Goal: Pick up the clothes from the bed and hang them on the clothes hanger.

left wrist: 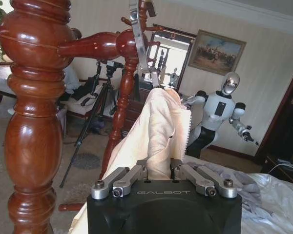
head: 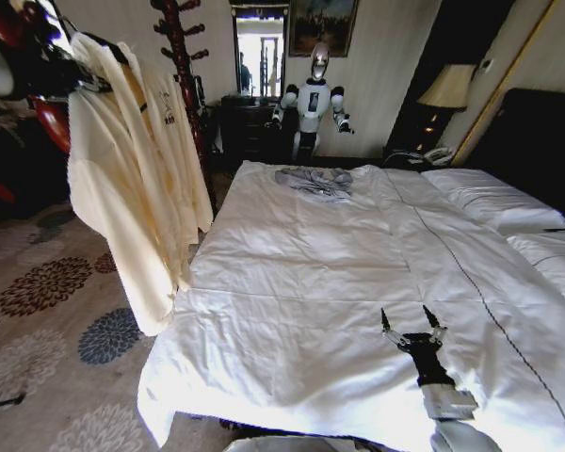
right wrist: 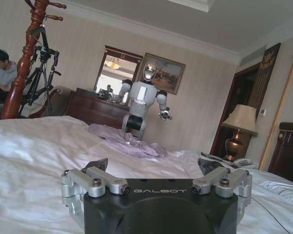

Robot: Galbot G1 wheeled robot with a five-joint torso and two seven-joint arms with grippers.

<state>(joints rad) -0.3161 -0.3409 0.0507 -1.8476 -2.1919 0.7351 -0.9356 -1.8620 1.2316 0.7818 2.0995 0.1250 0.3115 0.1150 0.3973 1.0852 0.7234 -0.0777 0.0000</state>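
Observation:
The clothes [head: 137, 179], a pale cream-yellow garment, hang draped off the left side of the bed [head: 358, 273] beside the coat stand. My left gripper [left wrist: 159, 168] is shut on the garment's top fold [left wrist: 161, 122]. Above it rises the silver hook [left wrist: 138, 39] of the clothes hanger, crossing a peg of the stand; I cannot tell whether it rests on the peg. My right gripper [head: 411, 325] hovers open just above the duvet near the bed's front edge, with nothing between its fingers [right wrist: 100, 165].
The reddish-brown wooden coat stand [head: 181, 56] stands close to the left arm, its post [left wrist: 34, 122] right beside the gripper. A grey-blue garment [head: 313, 181] lies at the bed's far end. Another robot [head: 311, 104], a dresser and a lamp [head: 447, 89] stand behind. Flowered carpet [head: 47, 282] lies left.

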